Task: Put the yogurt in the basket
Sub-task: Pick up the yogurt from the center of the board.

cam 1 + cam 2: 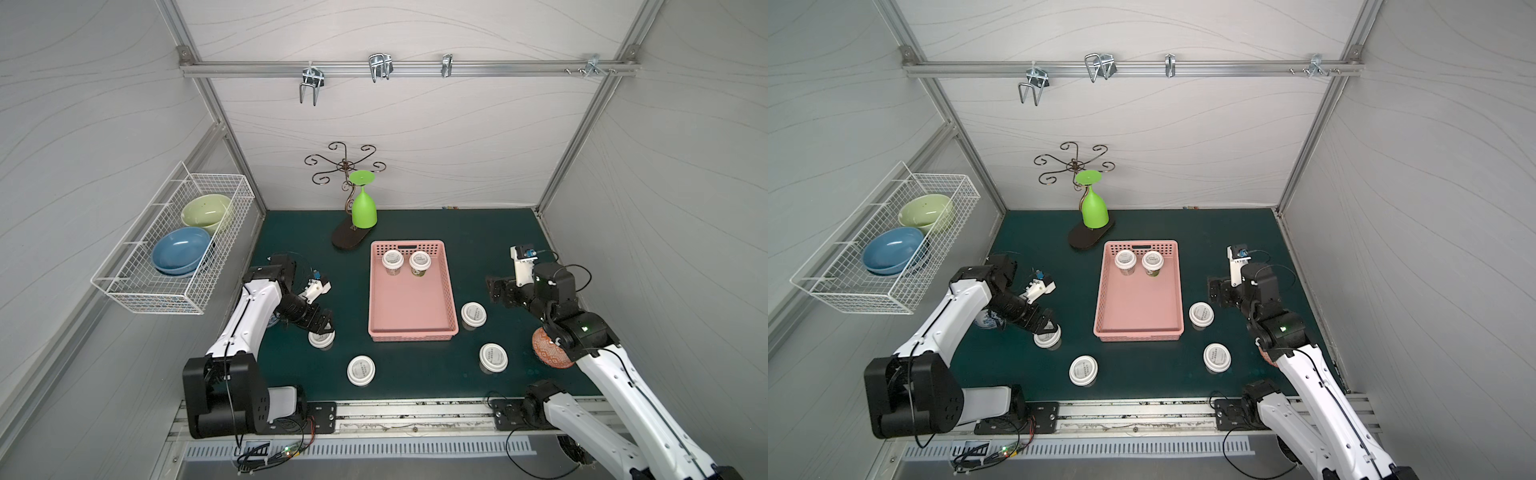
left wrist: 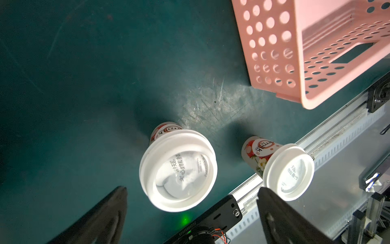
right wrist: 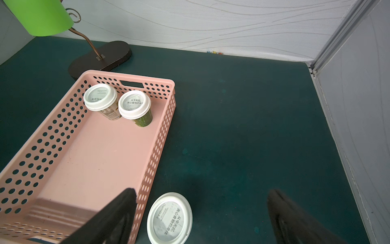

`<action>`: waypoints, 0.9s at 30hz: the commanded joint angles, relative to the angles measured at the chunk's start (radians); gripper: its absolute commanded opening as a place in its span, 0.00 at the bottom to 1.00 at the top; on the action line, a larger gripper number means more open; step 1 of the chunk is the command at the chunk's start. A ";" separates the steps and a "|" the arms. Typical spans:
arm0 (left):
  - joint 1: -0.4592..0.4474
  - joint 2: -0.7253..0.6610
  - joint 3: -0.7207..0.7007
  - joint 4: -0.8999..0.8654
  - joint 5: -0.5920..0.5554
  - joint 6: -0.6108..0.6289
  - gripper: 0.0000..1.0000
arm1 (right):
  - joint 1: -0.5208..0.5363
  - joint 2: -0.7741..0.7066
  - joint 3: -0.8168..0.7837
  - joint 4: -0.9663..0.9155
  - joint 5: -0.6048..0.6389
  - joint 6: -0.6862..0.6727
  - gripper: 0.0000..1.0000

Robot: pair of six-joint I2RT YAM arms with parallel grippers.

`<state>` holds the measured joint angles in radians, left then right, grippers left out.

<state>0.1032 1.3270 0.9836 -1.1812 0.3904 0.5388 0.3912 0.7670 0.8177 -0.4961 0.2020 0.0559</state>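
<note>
The pink basket (image 1: 411, 334) (image 1: 1138, 332) (image 3: 156, 147) lies mid-table with two yogurt cups (image 1: 392, 259) (image 1: 419, 262) upright at its far end. Left of it stand two more yogurt cups (image 1: 321, 338) (image 1: 361, 370). My left gripper (image 1: 322, 326) (image 2: 192, 189) hangs open just over the nearer of those cups (image 2: 178, 170), its fingers apart on either side of the lid. The second left cup (image 2: 288, 172) is beside it. Two cups (image 1: 473, 313) (image 1: 493, 357) stand right of the basket. My right gripper (image 1: 494, 291) (image 3: 202, 191) is open above one cup (image 3: 169, 218) and holds nothing.
A white wire basket (image 1: 124, 286) on the left wall holds a green and a blue bowl. A scrolled metal stand with a green goblet (image 1: 364, 210) sits behind the pink basket. A patterned orange bowl (image 1: 544, 351) lies under my right arm. A blue-and-white bowl (image 1: 985, 321) lies under my left arm.
</note>
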 commanded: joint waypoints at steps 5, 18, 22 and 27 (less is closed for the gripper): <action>0.004 0.024 -0.033 -0.002 0.028 0.041 0.99 | 0.011 -0.028 -0.013 0.043 0.024 -0.015 0.99; 0.004 0.085 -0.076 0.076 0.002 0.030 0.99 | 0.013 -0.032 -0.022 0.050 0.032 -0.023 0.99; 0.004 0.093 -0.089 0.086 0.002 0.035 0.99 | 0.014 -0.028 -0.023 0.050 0.032 -0.025 0.99; 0.004 0.099 -0.102 0.099 0.005 0.033 0.96 | 0.014 -0.028 -0.025 0.053 0.033 -0.025 0.99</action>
<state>0.1032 1.4117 0.8837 -1.0908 0.3943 0.5575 0.3981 0.7433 0.7971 -0.4706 0.2249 0.0357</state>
